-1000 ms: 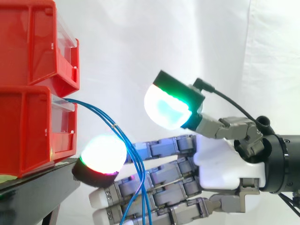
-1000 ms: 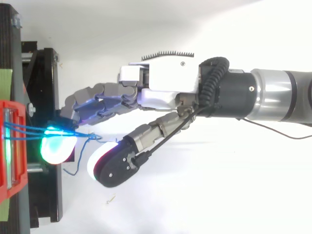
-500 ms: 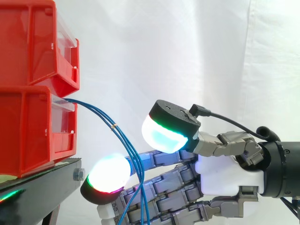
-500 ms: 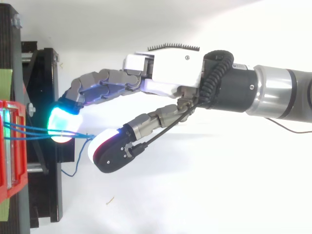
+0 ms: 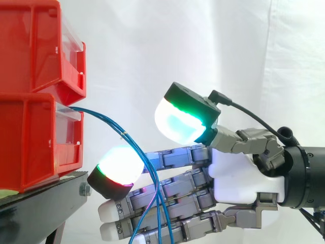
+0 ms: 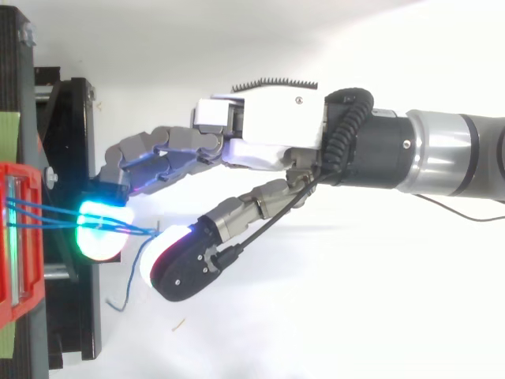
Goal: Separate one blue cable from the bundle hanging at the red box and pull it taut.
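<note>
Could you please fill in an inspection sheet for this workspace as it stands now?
Surface: black stand bearing two stacked red plastic bins.
Job's things: bundle of thin blue cables leaves the lower bin and hangs slack.
Clutter: nothing seen.
Hand: robot hand open, fingers bent, reaching among the blue cables; thumb raised apart.
Cables: the blue ones cross the fingers; none pulled taut.
Surroundings: white curtain behind.

Robot hand (image 5: 238, 173) level from the right, fingers bent, thumb apart above.
</note>
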Motion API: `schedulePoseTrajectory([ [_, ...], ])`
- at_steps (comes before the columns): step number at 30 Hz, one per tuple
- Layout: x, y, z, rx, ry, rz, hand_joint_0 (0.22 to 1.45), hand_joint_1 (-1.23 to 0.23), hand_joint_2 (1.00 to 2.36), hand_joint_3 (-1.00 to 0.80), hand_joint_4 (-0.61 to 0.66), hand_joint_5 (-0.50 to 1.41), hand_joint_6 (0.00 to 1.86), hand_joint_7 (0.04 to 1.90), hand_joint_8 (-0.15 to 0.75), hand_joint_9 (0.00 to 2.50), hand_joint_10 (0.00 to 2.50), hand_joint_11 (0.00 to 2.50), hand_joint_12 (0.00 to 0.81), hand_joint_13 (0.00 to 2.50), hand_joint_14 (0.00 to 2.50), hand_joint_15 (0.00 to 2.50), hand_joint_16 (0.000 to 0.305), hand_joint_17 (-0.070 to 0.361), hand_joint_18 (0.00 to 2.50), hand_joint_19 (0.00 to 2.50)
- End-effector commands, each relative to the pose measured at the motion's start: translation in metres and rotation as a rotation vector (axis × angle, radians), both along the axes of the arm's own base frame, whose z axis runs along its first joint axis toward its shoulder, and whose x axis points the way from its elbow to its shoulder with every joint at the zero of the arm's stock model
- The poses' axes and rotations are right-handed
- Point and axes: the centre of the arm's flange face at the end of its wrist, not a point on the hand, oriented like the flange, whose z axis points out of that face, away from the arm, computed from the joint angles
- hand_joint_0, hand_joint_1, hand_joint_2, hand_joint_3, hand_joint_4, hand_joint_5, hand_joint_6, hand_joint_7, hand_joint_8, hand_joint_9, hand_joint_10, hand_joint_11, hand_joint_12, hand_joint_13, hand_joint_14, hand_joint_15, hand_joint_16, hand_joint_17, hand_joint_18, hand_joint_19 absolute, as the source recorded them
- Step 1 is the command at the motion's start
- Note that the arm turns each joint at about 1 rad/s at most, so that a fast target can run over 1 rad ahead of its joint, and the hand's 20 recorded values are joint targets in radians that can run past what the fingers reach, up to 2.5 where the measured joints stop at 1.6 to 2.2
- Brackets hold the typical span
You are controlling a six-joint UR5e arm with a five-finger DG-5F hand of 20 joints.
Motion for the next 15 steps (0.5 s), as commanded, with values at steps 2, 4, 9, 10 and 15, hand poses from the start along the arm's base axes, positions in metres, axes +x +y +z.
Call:
schedulePoseTrajectory([
  [2, -0.0008, -0.0052, -0.0002, 0.01, 0.003, 0.005, 0.61, -0.72, 1.0, -0.44, 0.3, -0.14, 0.5, 1.05, 0.323, 0.53, 0.0, 0.17, 0.371, 0.38, 0.0, 0.09, 0.049, 0.111, 0.47, 0.21],
  [4, -0.0011, -0.0071, -0.0002, 0.01, 0.003, 0.006, 0.61, -0.72, 1.0, -0.43, 0.3, -0.14, 0.5, 1.06, 0.322, 0.53, 0.01, 0.17, 0.371, 0.38, 0.0, 0.1, 0.049, 0.111, 0.47, 0.21],
  [9, -0.0017, -0.0091, -0.0009, 0.003, 0.005, 0.008, 0.62, -0.71, 1.01, -0.4, 0.28, -0.13, 0.5, 1.12, 0.324, 0.55, 0.0, 0.19, 0.37, 0.39, 0.0, 0.1, 0.049, 0.11, 0.48, 0.22],
  [10, -0.0017, -0.0091, -0.0009, 0.003, 0.005, 0.008, 0.63, -0.7, 1.01, -0.4, 0.28, -0.13, 0.5, 1.13, 0.324, 0.55, 0.0, 0.19, 0.37, 0.39, 0.0, 0.1, 0.049, 0.11, 0.48, 0.21],
  [15, -0.0011, -0.0089, 0.0, -0.001, 0.002, 0.009, 0.62, -0.67, 1.01, -0.4, 0.27, -0.13, 0.5, 1.16, 0.323, 0.55, 0.0, 0.19, 0.37, 0.39, 0.0, 0.1, 0.049, 0.11, 0.48, 0.22],
])
